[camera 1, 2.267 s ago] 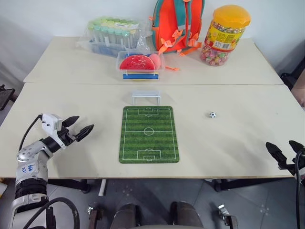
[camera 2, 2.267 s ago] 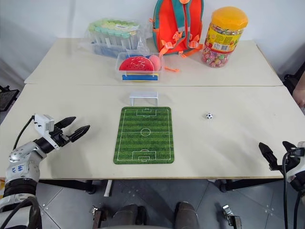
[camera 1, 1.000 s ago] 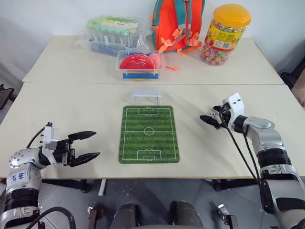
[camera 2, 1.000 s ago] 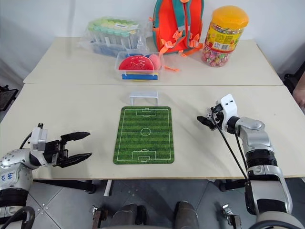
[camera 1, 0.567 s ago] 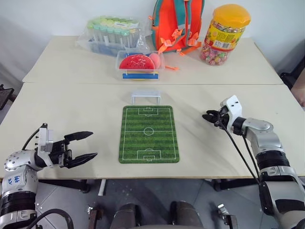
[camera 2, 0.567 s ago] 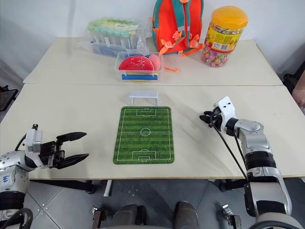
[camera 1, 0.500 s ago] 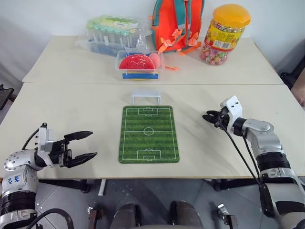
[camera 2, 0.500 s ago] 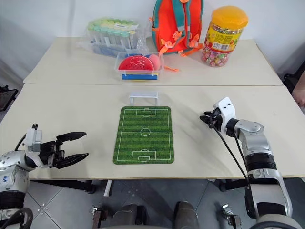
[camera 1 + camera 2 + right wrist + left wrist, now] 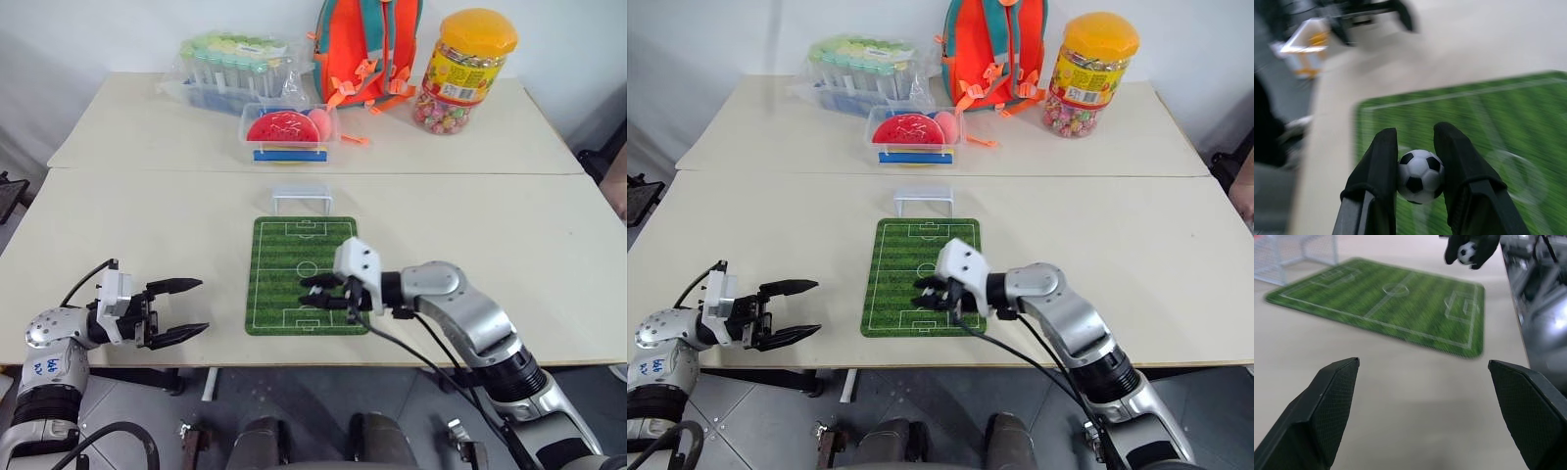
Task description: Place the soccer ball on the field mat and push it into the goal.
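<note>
**A:** What has your right gripper got?

**B:** Your two black fingers are pinched on the soccer ball, one at each side. You hold it above the near end of the field mat, not touching the turf.

**A:** And your left gripper?

**B:** Spread wide, holding nothing, over the table near its front edge, well to the left of the mat.

**A:** The goal?

**B:** Upright, just past the mat's far edge.

**A:** Any writing you can read?

**B:** The candy jar at the far right has a yellow label, but you can't read it.
</note>
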Controlling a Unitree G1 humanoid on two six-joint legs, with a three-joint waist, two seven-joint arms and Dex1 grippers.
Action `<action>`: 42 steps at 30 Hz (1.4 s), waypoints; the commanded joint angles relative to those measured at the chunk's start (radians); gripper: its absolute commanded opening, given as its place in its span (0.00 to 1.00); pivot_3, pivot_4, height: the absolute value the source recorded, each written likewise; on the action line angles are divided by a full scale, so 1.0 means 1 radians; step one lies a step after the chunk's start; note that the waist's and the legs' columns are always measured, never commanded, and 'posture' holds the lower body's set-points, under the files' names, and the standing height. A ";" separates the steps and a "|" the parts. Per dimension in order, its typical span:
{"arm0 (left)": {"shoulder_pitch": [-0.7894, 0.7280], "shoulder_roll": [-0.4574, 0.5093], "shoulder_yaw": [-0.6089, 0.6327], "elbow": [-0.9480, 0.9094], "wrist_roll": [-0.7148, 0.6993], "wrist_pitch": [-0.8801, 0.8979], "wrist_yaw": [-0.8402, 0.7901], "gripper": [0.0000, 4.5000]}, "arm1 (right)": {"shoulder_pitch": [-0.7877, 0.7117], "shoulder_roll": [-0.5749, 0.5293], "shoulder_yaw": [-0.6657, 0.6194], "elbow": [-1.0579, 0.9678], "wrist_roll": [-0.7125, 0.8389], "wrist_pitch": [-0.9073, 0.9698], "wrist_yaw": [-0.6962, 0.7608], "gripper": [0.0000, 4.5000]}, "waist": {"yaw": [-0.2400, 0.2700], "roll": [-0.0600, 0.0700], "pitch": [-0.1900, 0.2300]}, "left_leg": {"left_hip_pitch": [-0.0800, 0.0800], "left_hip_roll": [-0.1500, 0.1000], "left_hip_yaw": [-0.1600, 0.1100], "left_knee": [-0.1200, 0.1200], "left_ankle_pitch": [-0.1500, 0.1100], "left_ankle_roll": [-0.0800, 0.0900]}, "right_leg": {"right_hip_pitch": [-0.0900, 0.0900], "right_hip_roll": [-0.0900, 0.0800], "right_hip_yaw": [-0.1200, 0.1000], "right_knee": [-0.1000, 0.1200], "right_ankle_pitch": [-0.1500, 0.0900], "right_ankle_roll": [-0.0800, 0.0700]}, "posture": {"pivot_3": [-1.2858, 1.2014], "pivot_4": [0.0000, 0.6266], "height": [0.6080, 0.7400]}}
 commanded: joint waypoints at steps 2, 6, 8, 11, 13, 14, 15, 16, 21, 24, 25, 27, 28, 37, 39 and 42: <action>-0.006 0.011 -0.014 -0.025 -0.075 -0.019 -0.112 1.00 | -0.023 0.015 0.068 0.043 -0.062 -0.056 0.028 0.19 | -0.004 0.000 0.000 | 0.000 0.000 0.000 0.000 0.000 0.000 | 0.000 0.000 0.000 0.000 0.000 0.000 | 0.52 0.24 1.00; 0.009 0.026 -0.015 -0.044 -0.093 -0.022 -0.112 1.00 | -0.044 0.036 0.089 0.111 -0.091 -0.097 0.051 0.19 | -0.008 0.000 0.000 | 0.000 0.000 0.001 0.000 0.000 -0.001 | -0.001 0.001 -0.001 0.000 0.000 0.000 | 0.52 0.24 1.00; 0.014 0.028 -0.012 -0.046 -0.094 -0.023 -0.112 1.00 | -0.050 0.044 0.091 0.136 -0.102 -0.111 0.061 0.19 | -0.009 0.000 0.000 | 0.000 0.000 0.002 0.000 0.000 -0.001 | -0.001 0.002 -0.001 0.000 0.000 0.000 | 0.52 0.24 1.00; 0.029 0.033 -0.006 -0.058 -0.098 -0.023 -0.112 1.00 | -0.058 0.054 0.094 0.175 -0.120 -0.137 0.074 0.19 | -0.009 0.000 0.000 | 0.000 0.000 0.002 0.000 0.000 -0.001 | -0.001 0.002 -0.001 0.000 0.000 0.000 | 0.52 0.24 1.00; 0.039 0.031 0.002 -0.067 -0.099 -0.021 -0.112 1.00 | -0.068 0.066 0.092 0.198 -0.126 -0.146 0.081 0.19 | -0.009 0.000 0.000 | 0.000 0.000 0.002 0.000 0.000 -0.001 | -0.001 0.002 -0.001 0.000 0.000 0.000 | 0.52 0.24 1.00; 0.043 0.029 0.007 -0.071 -0.098 -0.021 -0.112 1.00 | -0.072 0.071 0.091 0.209 -0.128 -0.150 0.087 0.19 | -0.009 0.000 0.000 | 0.000 0.001 0.002 0.000 0.000 -0.001 | -0.001 0.002 -0.001 0.000 0.000 0.000 | 0.52 0.24 1.00; 0.046 0.027 0.011 -0.074 -0.097 -0.020 -0.112 1.00 | -0.076 0.075 0.091 0.216 -0.132 -0.154 0.094 0.19 | -0.009 0.000 0.000 | 0.000 0.001 0.002 0.000 0.000 -0.001 | -0.001 0.002 -0.001 0.000 0.000 0.000 | 0.52 0.24 1.00; 0.049 0.026 0.015 -0.077 -0.097 -0.019 -0.112 1.00 | -0.077 0.077 0.091 0.220 -0.134 -0.157 0.099 0.19 | -0.009 0.000 0.000 | 0.000 0.001 0.002 0.000 0.000 -0.001 | -0.001 0.002 -0.001 0.000 0.000 0.000 | 0.52 0.24 1.00; 0.047 0.008 0.031 -0.082 -0.083 -0.015 -0.112 1.00 | -0.072 0.083 0.095 0.222 -0.138 -0.149 0.126 0.19 | -0.007 0.000 0.000 | 0.000 0.001 0.002 -0.001 0.000 -0.001 | -0.001 0.002 -0.001 0.000 0.000 0.000 | 0.52 0.24 1.00; 0.044 -0.001 0.036 -0.084 -0.075 -0.014 -0.111 1.00 | -0.067 0.087 0.095 0.233 -0.149 -0.154 0.127 0.19 | -0.007 0.000 0.000 | 0.000 0.001 0.002 0.000 0.000 -0.001 | -0.001 0.002 -0.001 0.000 0.000 0.000 | 0.52 0.24 1.00; 0.041 -0.004 0.037 -0.083 -0.072 -0.014 -0.110 1.00 | -0.065 0.089 0.095 0.237 -0.152 -0.155 0.126 0.19 | -0.007 0.000 0.000 | 0.000 0.001 0.002 0.000 0.000 -0.001 | -0.001 0.002 -0.001 0.000 0.000 0.000 | 0.52 0.24 1.00; 0.037 -0.009 0.038 -0.081 -0.067 -0.013 -0.108 1.00 | -0.062 0.090 0.094 0.243 -0.157 -0.157 0.127 0.19 | -0.007 0.000 0.000 | 0.000 0.001 0.002 0.000 0.000 -0.001 | -0.001 0.002 -0.001 0.000 0.000 0.000 | 0.52 0.24 1.00; 0.036 -0.010 0.039 -0.081 -0.065 -0.013 -0.108 1.00 | -0.059 0.089 0.094 0.245 -0.158 -0.160 0.128 0.19 | -0.007 0.000 0.000 | 0.000 0.001 0.002 0.000 0.000 -0.001 | -0.001 0.002 -0.001 0.000 0.000 0.000 | 0.52 0.24 1.00; 0.022 -0.017 0.043 -0.077 -0.055 -0.011 -0.097 1.00 | -0.044 0.092 0.084 0.246 -0.161 -0.179 0.115 0.55 | -0.007 0.000 0.000 | 0.000 0.001 0.002 0.000 0.000 -0.001 | -0.001 0.002 -0.001 0.000 0.000 0.000 | 0.52 0.24 1.00; 0.016 -0.019 0.042 -0.074 -0.053 -0.009 -0.094 1.00 | -0.045 0.093 0.083 0.239 -0.159 -0.180 0.116 0.55 | -0.007 0.000 0.000 | 0.000 0.001 0.002 0.000 0.000 -0.001 | -0.001 0.002 -0.001 0.000 0.000 0.000 | 0.52 0.24 1.00; 0.012 -0.022 0.042 -0.074 -0.051 -0.008 -0.093 1.00 | -0.046 0.092 0.085 0.230 -0.157 -0.181 0.120 0.55 | -0.007 0.000 0.000 | 0.000 0.001 0.002 0.000 0.000 -0.001 | -0.001 0.002 -0.001 0.000 0.000 0.000 | 0.52 0.24 1.00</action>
